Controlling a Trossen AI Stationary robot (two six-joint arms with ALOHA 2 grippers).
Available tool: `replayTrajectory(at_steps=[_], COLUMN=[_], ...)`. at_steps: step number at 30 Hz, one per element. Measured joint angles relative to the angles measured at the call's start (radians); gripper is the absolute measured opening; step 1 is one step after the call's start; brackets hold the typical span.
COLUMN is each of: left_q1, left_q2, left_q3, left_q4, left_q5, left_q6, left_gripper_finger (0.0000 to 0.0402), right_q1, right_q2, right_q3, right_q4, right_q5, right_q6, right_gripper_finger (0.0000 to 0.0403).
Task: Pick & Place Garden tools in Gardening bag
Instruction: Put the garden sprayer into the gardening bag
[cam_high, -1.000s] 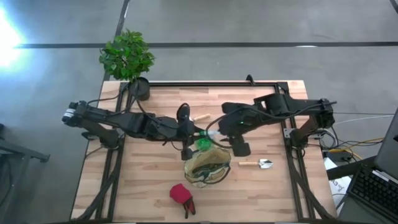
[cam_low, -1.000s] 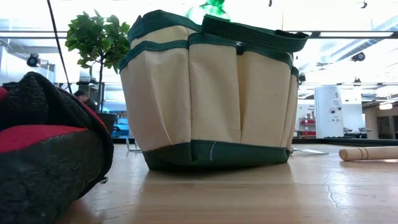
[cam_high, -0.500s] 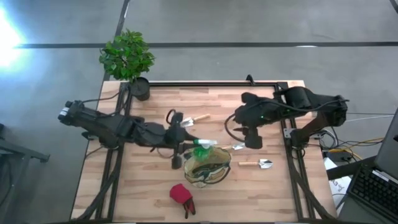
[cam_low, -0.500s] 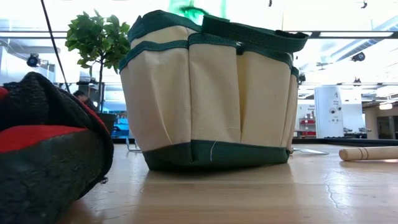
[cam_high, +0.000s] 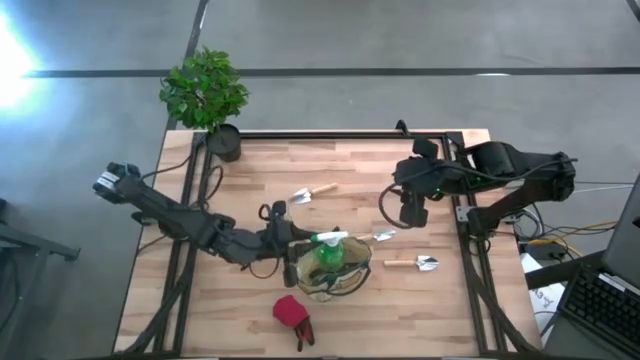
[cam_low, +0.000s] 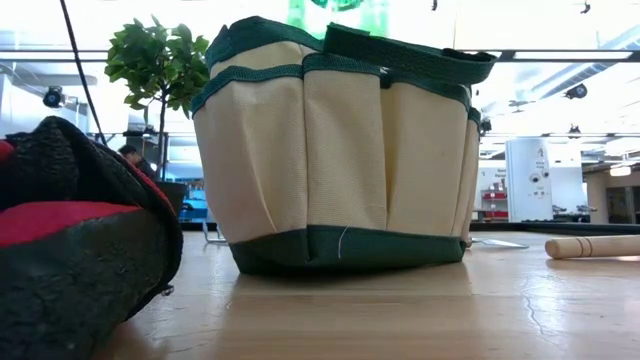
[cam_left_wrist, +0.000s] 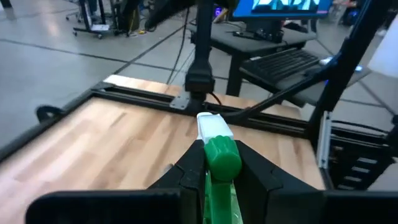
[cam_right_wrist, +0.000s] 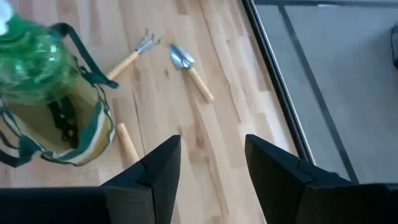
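Note:
The green spray bottle (cam_high: 328, 254) with its white top (cam_high: 331, 237) is over the open mouth of the tan gardening bag (cam_high: 345, 278), which stands near the table's middle. My left gripper (cam_high: 300, 247) is shut on the bottle at the bag's left side. In the low view the bottle (cam_low: 335, 14) shows above the bag's rim (cam_low: 330, 55). My right gripper (cam_high: 411, 211) is open and empty, right of the bag and nearer the far edge. The red glove (cam_high: 292, 314) lies near the table's front edge. My left gripper pinches the bottle's green upper part (cam_left_wrist: 221, 159) between its two fingers, just behind the white top (cam_left_wrist: 212, 127). The fingers come about level from the table's left. The bottle is lifted, its body over the bag's opening; whether it touches the bag I cannot tell.
A wooden-handled trowel (cam_high: 312, 192) and a small rake lie beyond the bag, two more trowels lie to its right. The potted plant (cam_high: 205, 90) stands at the far left corner. A black frame rail (cam_high: 340, 134) runs along the far edge.
My left gripper has gone toward the table's near edge with the bottle, which now hangs over the bag's opening instead of beyond its far rim. My right gripper has drawn away from the bag, toward the table's right and far edges.

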Motion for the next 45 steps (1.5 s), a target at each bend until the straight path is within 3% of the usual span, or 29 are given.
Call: replayTrajectory(at_steps=[3, 13, 18, 22, 27, 37, 45], left_q1=[-0.028, -0.132, -0.135, -0.136, -0.142, -0.18, -0.195], left_q2=[-0.007, -0.032, -0.026, -0.022, -0.022, -0.01, 0.077], left_q3=[-0.043, -0.112, -0.173, -0.25, -0.321, -0.353, -0.362], left_q4=[0.041, 0.009, 0.019, 0.117, 0.281, 0.287, 0.288], left_q5=[-0.004, -0.212, -0.24, -0.233, -0.206, -0.2, -0.21], left_q6=[-0.044, -0.217, -0.334, -0.39, -0.364, -0.346, -0.271], left_gripper_finger=[0.0058, 0.0058, 0.0058, 0.0058, 0.0058, 0.0058, 0.0058], right_q1=[0.001, 0.001, 0.001, 0.0, 0.0, -0.04, -0.097], right_q2=[-0.029, -0.133, -0.166, -0.174, -0.172, -0.172, -0.172], right_q3=[-0.042, -0.186, -0.227, -0.236, -0.236, -0.237, -0.25], right_q4=[0.004, 0.058, 0.113, 0.143, 0.189, 0.224, 0.226], right_q5=[0.011, 0.075, 0.076, 0.076, 0.076, 0.076, 0.075], right_q6=[0.016, 0.051, 0.03, -0.003, -0.063, -0.122, -0.126], right_gripper_finger=[0.0176, 0.0167, 0.0168, 0.0172, 0.0171, 0.0159, 0.0167])
